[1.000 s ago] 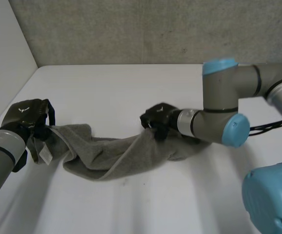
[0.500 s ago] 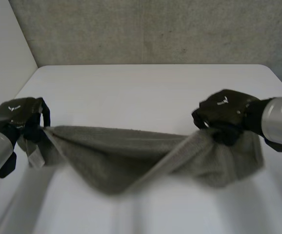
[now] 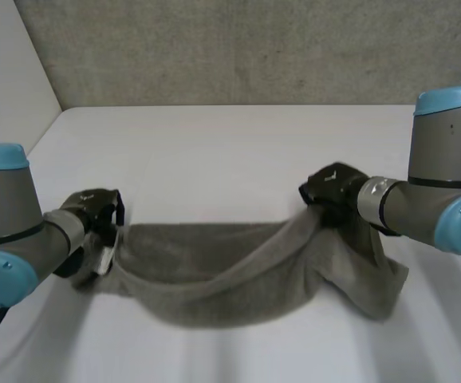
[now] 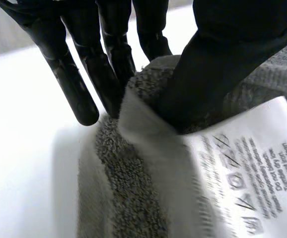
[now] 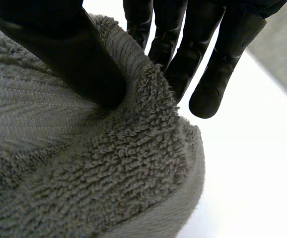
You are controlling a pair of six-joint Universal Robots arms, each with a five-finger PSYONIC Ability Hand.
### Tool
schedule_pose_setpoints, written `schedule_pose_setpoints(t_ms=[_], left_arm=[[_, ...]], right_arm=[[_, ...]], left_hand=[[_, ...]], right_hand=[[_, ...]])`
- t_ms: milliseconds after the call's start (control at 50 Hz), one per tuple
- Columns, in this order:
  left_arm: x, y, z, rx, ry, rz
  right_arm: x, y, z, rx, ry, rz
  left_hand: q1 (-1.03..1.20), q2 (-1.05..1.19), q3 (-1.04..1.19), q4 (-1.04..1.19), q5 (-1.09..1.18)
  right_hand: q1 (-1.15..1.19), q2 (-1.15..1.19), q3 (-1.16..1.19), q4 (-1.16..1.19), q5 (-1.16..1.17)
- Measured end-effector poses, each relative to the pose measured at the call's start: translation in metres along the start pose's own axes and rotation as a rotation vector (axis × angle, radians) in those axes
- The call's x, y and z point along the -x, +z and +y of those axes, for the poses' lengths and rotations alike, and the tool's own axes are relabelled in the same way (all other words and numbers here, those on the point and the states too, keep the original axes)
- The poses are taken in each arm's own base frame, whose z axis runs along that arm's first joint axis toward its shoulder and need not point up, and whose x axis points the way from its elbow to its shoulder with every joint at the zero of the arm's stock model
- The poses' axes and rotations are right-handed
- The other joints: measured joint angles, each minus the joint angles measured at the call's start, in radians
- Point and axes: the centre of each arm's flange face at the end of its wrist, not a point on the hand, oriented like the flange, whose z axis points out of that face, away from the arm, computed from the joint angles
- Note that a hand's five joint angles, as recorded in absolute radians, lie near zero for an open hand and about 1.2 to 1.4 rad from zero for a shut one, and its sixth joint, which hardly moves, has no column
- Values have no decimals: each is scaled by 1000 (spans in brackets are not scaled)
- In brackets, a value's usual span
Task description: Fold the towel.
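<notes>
While both pinch it — towel (image 3: 238, 275) spans left hand (image 3: 95, 214) | right hand (image 3: 332, 188)

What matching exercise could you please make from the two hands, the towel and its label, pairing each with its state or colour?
Things:
1. left hand
2. right hand
3. towel
4. label

States:
A. white, with printed text
B. grey, slung between both hands
C. pinching the towel's end beside the label
D. pinching the towel's end away from the label

Pairs: 1-C, 2-D, 3-B, 4-A
</notes>
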Motion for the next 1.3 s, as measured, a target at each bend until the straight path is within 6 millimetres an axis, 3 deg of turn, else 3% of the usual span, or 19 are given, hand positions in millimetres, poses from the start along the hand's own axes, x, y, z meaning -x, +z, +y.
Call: schedule_pose_setpoints(t_ms=[120,260,400,500,680,800,860,1040,1300], left_arm=[[2,-4,-17,-106,10,-10],[0,-28,-19,-144,30,-9],[-9,-54,-7,-147,132,62],[-20,-62,6,-158,278,149],[-26,-55,25,-157,451,198],[-25,-49,32,-141,472,193],[-24,-51,30,-149,469,185],[-26,-74,10,-239,476,160],[-25,-107,-5,-333,495,121]], right_arm=[[-4,0,-2,-48,39,65],[8,-14,5,-32,47,39],[22,-34,11,-36,50,-11],[29,-47,13,-45,50,-24],[29,-51,21,-46,58,-9],[27,-52,24,-53,66,-12],[29,-53,23,-64,67,-27],[37,-53,14,-115,61,-75],[68,-30,-24,-139,120,-220]], left_hand=[[-787,-776,-786,-783,-804],[-895,-892,-901,-900,-903],[-895,-890,-900,-899,-906],[-873,-855,-865,-866,-895],[-595,-579,-590,-589,-615],[-70,-51,-76,-71,-102],[27,73,56,58,16],[63,130,119,121,69],[68,134,123,125,69]], right_hand=[[-488,-463,-479,-486,-478],[-576,-551,-575,-590,-594],[-576,-551,-575,-590,-594],[-583,-551,-575,-590,-595],[-592,-553,-581,-597,-600],[-791,-782,-793,-800,-806],[-830,-819,-837,-847,-855],[-834,-819,-846,-857,-874],[-834,-819,-846,-857,-872]])
